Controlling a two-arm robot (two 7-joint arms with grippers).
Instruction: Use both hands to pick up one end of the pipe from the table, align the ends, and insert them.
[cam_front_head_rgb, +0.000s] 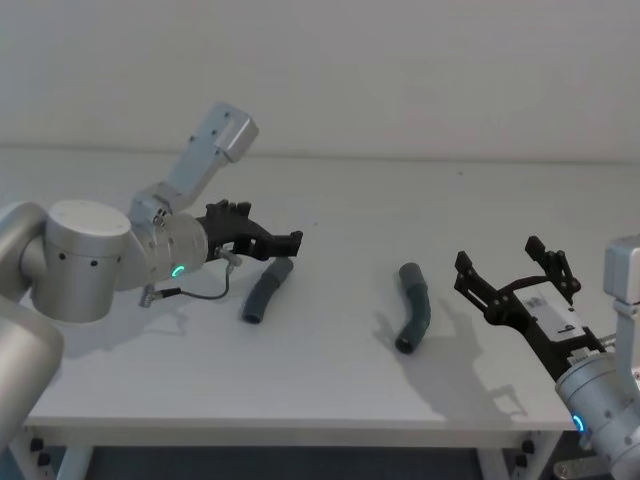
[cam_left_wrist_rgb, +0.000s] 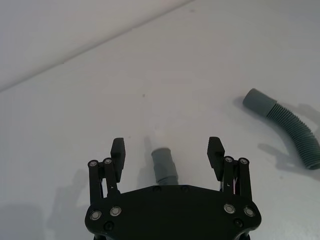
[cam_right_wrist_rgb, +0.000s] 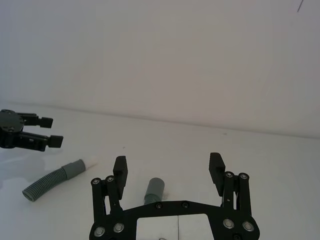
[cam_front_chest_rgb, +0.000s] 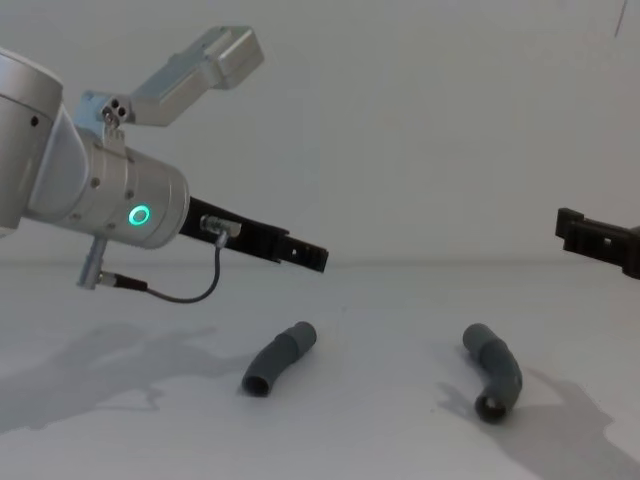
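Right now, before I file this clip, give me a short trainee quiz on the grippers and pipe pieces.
1. True or false: the left gripper is shut on the left pipe piece.
2. Fill in: the right gripper has its fingers ___, and the right pipe piece is unheld.
3. Where are the two pipe pieces? A) both lying on the table, apart; B) joined end to end; C) one lifted off the surface.

Key: 1 false, it is open, above that piece. 2 open. 3 A.
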